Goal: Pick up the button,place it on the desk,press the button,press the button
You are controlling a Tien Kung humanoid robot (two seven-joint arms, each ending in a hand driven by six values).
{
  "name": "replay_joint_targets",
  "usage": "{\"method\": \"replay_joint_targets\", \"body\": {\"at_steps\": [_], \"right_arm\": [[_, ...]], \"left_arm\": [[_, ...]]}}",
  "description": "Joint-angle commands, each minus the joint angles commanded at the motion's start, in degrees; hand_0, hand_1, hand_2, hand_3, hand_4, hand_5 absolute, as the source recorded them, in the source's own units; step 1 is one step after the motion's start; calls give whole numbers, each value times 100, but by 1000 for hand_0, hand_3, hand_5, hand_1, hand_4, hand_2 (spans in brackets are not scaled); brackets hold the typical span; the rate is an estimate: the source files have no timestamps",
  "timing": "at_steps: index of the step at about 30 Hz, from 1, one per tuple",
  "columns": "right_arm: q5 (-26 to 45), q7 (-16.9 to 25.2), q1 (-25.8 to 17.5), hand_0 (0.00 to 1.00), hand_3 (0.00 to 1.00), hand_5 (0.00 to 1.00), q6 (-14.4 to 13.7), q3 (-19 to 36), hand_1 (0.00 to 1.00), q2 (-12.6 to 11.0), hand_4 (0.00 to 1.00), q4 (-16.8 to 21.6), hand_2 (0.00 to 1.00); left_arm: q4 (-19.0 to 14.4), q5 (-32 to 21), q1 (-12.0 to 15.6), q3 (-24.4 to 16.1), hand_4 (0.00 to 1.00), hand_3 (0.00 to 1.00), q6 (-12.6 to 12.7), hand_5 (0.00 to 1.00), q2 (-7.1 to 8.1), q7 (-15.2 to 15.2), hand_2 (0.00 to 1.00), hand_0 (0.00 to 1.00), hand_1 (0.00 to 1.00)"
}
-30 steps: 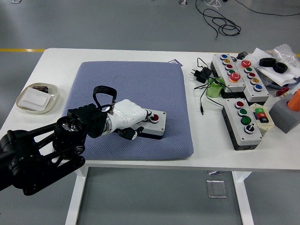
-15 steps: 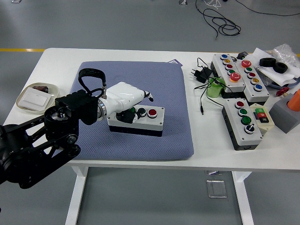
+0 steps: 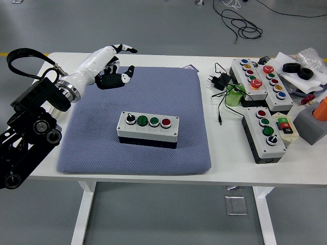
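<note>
A grey button box [image 3: 148, 129] lies on the blue-grey pad [image 3: 102, 148], near its middle. It carries a black knob, two green buttons and a red button in a row. My left hand [image 3: 116, 66] hangs well above and to the upper left of the box, over the pad's far left corner. Its fingers [image 3: 124, 48] are half curled and hold nothing. The right arm is out of view.
A shallow dish [image 3: 41, 106] with a card sits at the table's left edge. Right of the pad are a black adapter with cable [image 3: 218, 81], a green object [image 3: 233, 96], three more button boxes [image 3: 266, 133] and an orange-topped grey block [image 3: 312, 120].
My left hand has lifted off the button box and swung up and left to the pad's far corner. The box now lies uncovered and squarer on the pad.
</note>
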Motion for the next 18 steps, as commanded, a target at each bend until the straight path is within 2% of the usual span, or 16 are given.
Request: {"method": "replay_joint_targets", "body": {"at_steps": [3,5,6,9,11,12,17,18], "right_arm": [[11,2,-6,643,561,226,-3,8,475,0,302,0,617],[-2,-1,-2,643,561,226,-2,15,475,2,302,0,617],[-5,-1,-2,643,561,227,-1,17,475,2,302,0,617],[-33,-7,-4,643,561,227,4,38,475,8,302,0,617],[-35,-7,-6,643,561,227,5,42,475,10,302,0,617],[-37,-6,-6,643,561,227,5,44,475,10,302,0,617],[-37,-7,-9,643,561,227,3,44,475,11,302,0,617],[-38,-8,-11,643,561,227,2,45,474,11,301,0,617]], "left_arm": [[108,-708,122,-56,569,869,691,998,44,-442,653,511,598],[171,-1192,202,-112,569,869,1004,998,56,-771,653,511,598],[181,-1452,214,-122,567,886,1051,998,57,-842,821,691,758],[299,-2160,308,-272,567,886,931,998,77,-1192,821,691,758],[332,-2644,342,-316,567,886,870,998,108,-1271,821,691,758],[346,-2905,368,-338,601,901,831,998,137,-1311,837,735,800],[377,-4077,474,-430,601,901,760,998,237,-1381,837,735,800],[385,-4338,490,-444,631,907,751,998,253,-1386,854,757,814]]}}
